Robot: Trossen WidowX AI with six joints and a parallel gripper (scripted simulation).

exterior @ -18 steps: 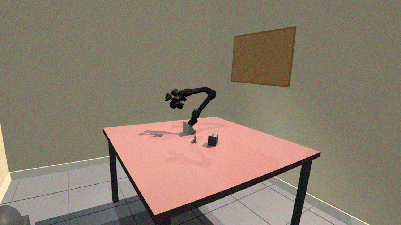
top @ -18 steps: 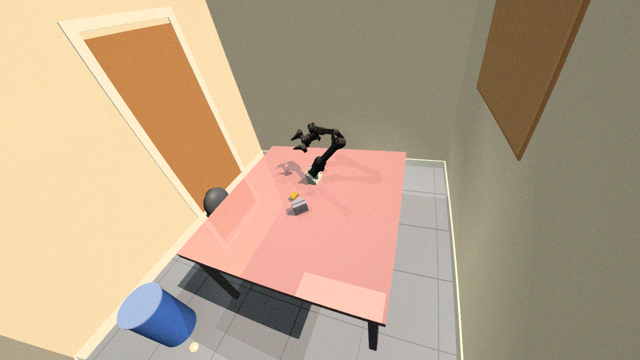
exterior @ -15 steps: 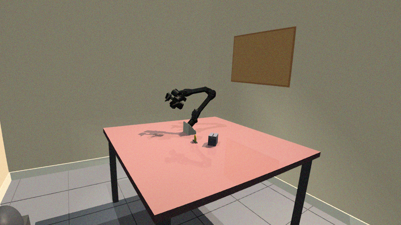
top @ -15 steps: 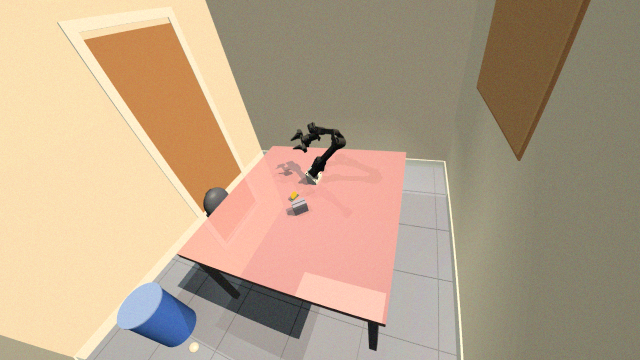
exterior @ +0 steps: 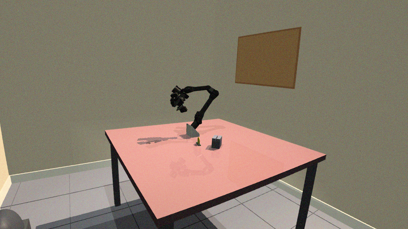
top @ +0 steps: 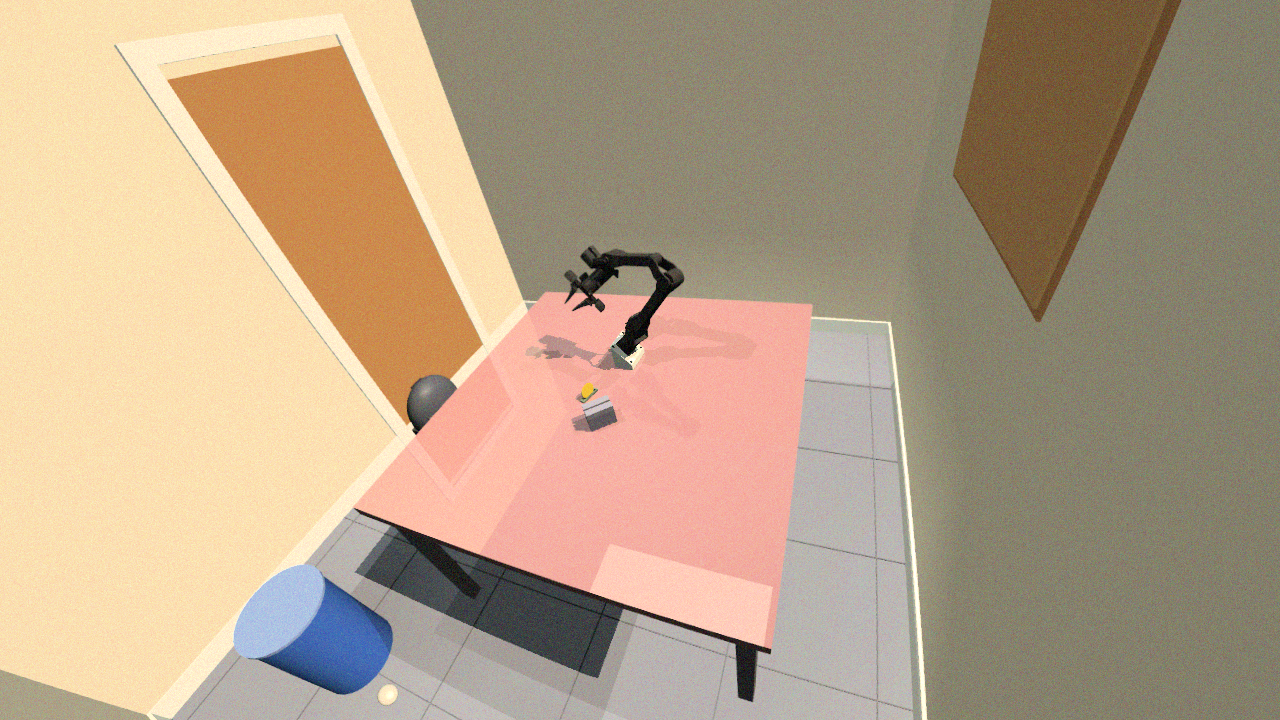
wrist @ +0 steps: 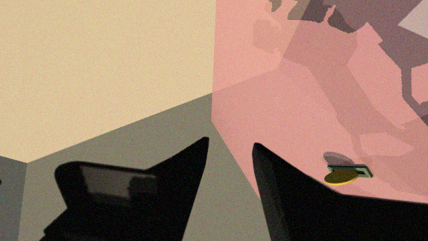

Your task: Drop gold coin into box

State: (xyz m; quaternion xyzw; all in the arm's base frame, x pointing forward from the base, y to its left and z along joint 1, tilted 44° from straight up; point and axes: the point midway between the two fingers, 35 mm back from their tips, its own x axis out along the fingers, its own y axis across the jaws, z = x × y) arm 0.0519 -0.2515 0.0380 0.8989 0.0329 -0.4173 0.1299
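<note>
While jaws hang high near the desk's (exterior: 226,178) back-left edge, partly closed w/ nothing between them, coin (top: 587,390) sits untouched in its holder (wrist: 362,171).
Risk: jaws look too narrow-set and off-line; a skewed descent could tip the coin flat. Grey box (exterior: 216,142) stands just beside it twd the front edge, so side approach is tight; plenty of open desk elsewhere.
</note>
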